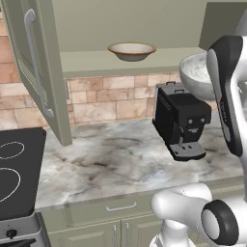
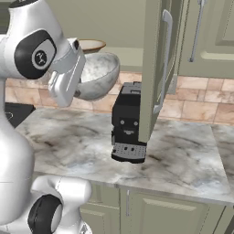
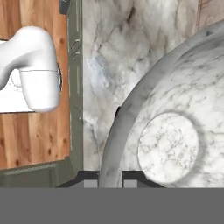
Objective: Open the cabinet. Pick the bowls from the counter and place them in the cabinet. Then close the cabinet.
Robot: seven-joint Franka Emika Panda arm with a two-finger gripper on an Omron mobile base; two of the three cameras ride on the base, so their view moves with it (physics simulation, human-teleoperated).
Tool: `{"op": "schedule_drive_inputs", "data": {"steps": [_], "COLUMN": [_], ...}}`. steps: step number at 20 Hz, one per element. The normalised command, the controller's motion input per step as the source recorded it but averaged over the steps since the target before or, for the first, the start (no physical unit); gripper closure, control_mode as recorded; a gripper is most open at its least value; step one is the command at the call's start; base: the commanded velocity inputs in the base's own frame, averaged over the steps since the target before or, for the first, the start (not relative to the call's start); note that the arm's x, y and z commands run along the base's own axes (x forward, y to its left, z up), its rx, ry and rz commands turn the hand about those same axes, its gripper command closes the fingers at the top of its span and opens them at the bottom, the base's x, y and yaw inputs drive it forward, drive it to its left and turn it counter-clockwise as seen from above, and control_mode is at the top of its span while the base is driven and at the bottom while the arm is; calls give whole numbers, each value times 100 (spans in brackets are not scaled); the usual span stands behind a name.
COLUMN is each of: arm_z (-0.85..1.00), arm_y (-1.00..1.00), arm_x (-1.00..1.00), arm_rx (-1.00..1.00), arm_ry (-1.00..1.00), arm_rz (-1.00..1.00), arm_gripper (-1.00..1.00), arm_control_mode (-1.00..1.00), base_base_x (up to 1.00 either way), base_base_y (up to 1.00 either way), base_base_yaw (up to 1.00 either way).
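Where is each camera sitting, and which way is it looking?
Left base view: behind the arm on its left, looking forward and down at the counter, coffee machine and open cabinet; arm at right.
Right base view: behind on the right, same scene; arm at left, carrying the grey bowl.
Hand view: on the hand, looking down into the grey bowl; fingers pinch its rim.
Both base views share the tan bowl on the shelf.
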Motion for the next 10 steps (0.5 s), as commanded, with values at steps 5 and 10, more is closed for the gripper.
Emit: {"op": "schedule_drive_inputs", "data": {"steps": [5, 10], "arm_z": [0, 0], "arm_y": [-20, -6], "arm_x": [26, 17], "arm_rx": [3, 1], "arm_ry": [0, -4], "arm_rz": [0, 0], "arm_gripper": [100, 100], "arm_control_mode": [-100, -100], "base_base_x": [0, 0], "base_base_y": [0, 0], "base_base_yaw": [0, 0]}}
